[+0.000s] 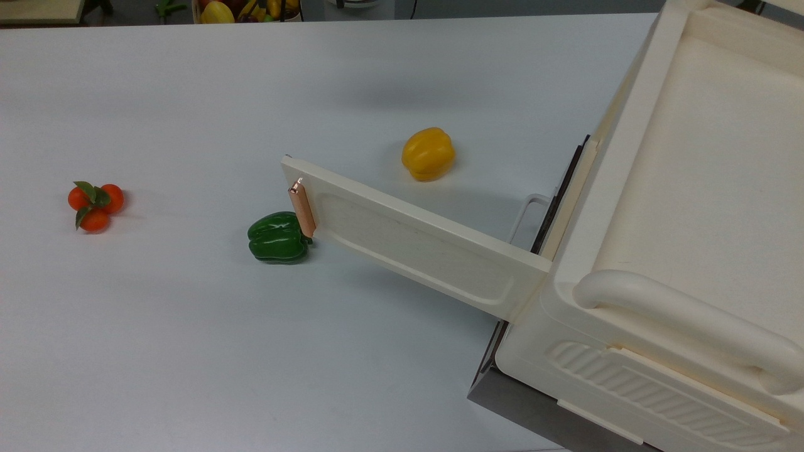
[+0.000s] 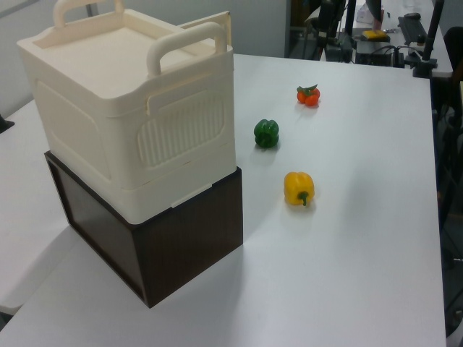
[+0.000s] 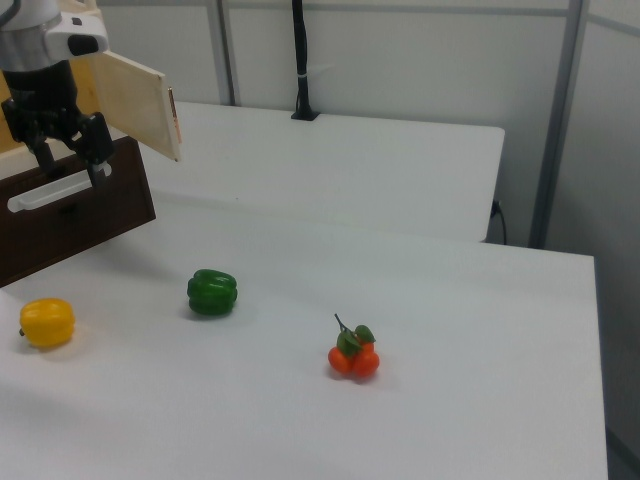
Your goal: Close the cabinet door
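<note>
Cabinet door stood swung open mid-frame in your top view; your hand, upper left of the right view, was spread open beside it

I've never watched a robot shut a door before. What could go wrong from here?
The cabinet door stands wide open, and the gripper hangs open in front of the cabinet, not touching the door. If it pushes near the hinge rather than near the copper handle, it may slip off. A wide approach might also knock the green pepper that lies by the door's free end.
</note>
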### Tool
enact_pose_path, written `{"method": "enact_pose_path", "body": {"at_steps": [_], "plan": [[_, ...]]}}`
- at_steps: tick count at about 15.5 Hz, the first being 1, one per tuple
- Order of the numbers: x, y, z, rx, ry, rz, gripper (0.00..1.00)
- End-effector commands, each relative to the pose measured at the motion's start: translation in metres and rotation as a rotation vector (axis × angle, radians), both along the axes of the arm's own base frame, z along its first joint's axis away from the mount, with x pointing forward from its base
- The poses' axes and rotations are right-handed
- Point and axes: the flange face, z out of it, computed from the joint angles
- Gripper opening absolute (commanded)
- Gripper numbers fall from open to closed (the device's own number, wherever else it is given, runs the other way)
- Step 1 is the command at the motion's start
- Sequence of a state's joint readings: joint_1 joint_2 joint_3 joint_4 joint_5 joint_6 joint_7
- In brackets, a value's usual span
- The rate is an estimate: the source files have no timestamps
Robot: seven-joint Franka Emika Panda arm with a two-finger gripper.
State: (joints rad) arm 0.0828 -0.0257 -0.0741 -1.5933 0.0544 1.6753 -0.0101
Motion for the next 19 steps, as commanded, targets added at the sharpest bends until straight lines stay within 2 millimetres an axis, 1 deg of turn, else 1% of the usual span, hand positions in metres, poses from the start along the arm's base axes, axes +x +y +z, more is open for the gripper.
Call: {"method": "enact_pose_path", "body": {"at_steps": [1, 2, 3, 4, 5, 6, 7, 10, 14, 15, 16, 19], "plan": [[-0.002, -0.001, 0.000, -0.007, -0.027, 0.048, 0.48], [-0.001, -0.002, 0.001, -0.005, -0.029, 0.046, 0.36], [0.000, -0.003, 0.001, -0.005, -0.039, 0.044, 0.27], [0.000, -0.003, 0.002, -0.005, -0.045, 0.042, 0.19], [0.001, -0.003, 0.002, -0.004, -0.048, 0.042, 0.14], [0.001, -0.003, 0.001, -0.004, -0.047, 0.042, 0.05], [0.001, -0.003, 0.001, -0.004, -0.047, 0.042, 0.00], [0.008, -0.002, 0.004, 0.037, -0.099, 0.012, 0.00], [0.027, -0.036, 0.017, 0.197, -0.261, -0.172, 0.00], [0.031, -0.040, 0.022, 0.221, -0.305, -0.214, 0.00], [0.037, -0.041, 0.021, 0.245, -0.337, -0.254, 0.00], [0.056, -0.053, 0.015, 0.301, -0.427, -0.374, 0.00]]}}
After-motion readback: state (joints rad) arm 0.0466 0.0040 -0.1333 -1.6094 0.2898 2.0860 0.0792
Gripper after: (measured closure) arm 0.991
